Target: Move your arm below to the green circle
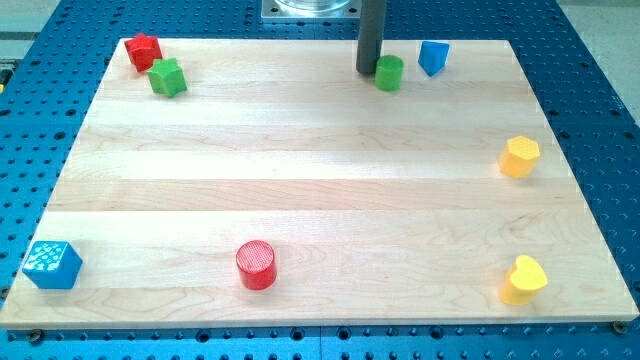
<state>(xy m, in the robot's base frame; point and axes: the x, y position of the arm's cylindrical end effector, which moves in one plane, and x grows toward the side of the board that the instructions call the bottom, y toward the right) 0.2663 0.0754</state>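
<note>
My tip stood at the view's top of the worktop, just left of the green circle and about touching it; the rod carried no fingers, so nothing opened or closed. By my reading the move was unfinished: the tip sat beside the circle, not beneath it. Bare wood lay wide open toward the view's bottom. The blue block stood just right of the circle, the board's top edge close behind. The red cylinder and yellow blocks lay well apart.
</note>
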